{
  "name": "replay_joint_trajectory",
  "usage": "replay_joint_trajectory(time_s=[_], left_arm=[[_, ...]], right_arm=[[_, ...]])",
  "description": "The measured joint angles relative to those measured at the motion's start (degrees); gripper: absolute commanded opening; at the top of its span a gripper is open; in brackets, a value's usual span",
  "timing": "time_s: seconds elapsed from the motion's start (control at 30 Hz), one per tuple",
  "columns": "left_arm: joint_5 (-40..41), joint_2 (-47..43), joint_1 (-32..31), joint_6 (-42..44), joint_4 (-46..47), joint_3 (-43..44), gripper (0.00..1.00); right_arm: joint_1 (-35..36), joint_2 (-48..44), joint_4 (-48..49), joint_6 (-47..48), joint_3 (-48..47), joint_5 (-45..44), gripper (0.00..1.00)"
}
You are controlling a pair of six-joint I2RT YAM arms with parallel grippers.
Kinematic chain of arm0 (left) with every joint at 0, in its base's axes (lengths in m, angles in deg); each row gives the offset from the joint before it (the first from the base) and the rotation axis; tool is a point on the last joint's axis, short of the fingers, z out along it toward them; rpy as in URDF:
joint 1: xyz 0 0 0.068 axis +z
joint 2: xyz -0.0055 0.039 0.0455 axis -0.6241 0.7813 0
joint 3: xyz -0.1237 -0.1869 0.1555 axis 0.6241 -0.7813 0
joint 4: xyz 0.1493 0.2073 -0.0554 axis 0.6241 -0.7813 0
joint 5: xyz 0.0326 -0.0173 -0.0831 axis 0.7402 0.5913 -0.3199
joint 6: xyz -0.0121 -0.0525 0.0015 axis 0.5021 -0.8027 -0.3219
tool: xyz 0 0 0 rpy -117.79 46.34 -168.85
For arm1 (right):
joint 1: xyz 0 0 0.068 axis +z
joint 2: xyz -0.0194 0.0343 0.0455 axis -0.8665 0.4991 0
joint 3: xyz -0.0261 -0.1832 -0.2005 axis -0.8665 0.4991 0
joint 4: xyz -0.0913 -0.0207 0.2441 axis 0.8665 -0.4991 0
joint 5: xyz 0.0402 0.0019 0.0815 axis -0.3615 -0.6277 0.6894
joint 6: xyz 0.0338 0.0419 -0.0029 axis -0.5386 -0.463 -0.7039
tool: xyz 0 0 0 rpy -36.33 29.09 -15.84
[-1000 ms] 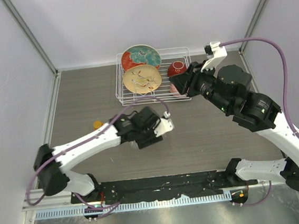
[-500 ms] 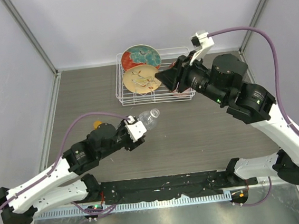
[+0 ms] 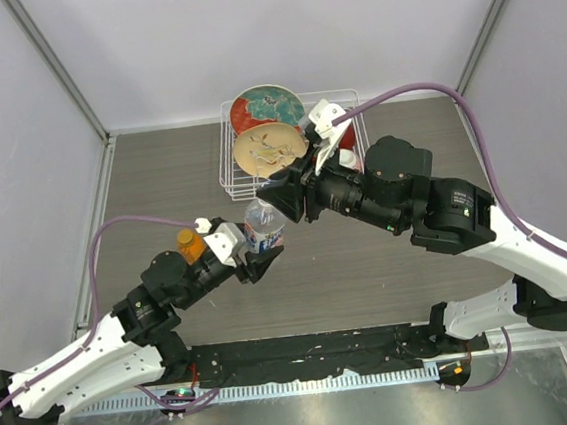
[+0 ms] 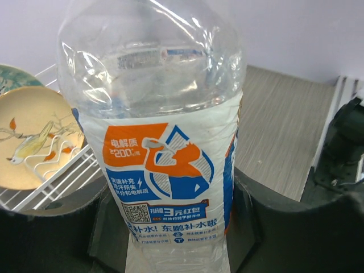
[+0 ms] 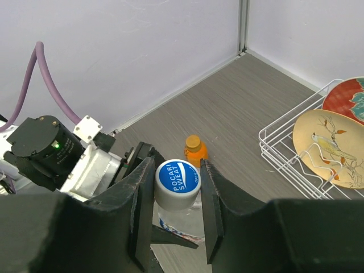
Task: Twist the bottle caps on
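The clear water bottle point(image 4: 165, 131) with its white-blue label stands upright, my left gripper point(image 4: 176, 227) shut on its lower body; from above, that bottle point(image 3: 263, 228) is in the table's middle. A white cap point(image 5: 177, 183) with a blue printed top sits on the bottle's mouth. My right gripper point(image 5: 176, 166) is shut on this cap, a finger pressed against each side. The squat orange bottle point(image 5: 195, 152) stands on the table just beyond, its orange cap point(image 5: 194, 140) on top. From above, the orange bottle point(image 3: 190, 246) is left of the held bottle and the right gripper point(image 3: 271, 204) meets the clear bottle's top.
A white wire rack point(image 3: 229, 167) with two patterned plates stands at the back of the table, right behind the right arm. The same rack point(image 5: 273, 142) lies right of the bottles in the right wrist view. Grey walls close off the back and sides.
The left arm has risen and stood the clear bottle upright. The right gripper has swung from the rack over to the bottle's top and now grips the cap there.
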Motion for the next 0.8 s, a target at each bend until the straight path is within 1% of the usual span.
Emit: replay_joint_trajectory(time_s=[0.23, 0.4, 0.8], left_arm=[[-5.1, -1.1, 0.2, -5.1, 4.1, -1.6, 0.0], [-9.1, -0.3, 0.3, -6.4, 5.6, -2.4, 0.0], [-11.8, -2.3, 1.6, -6.5, 6.8, -3.7, 0.0]], right_arm=[[0.7, -0.2, 0.8, 1.4, 0.5, 0.1, 0.06], [0.9, -0.2, 1.3, 1.7, 1.7, 0.7, 0.06], [0.9, -1.0, 1.8, 1.0, 3.0, 3.7, 0.06]])
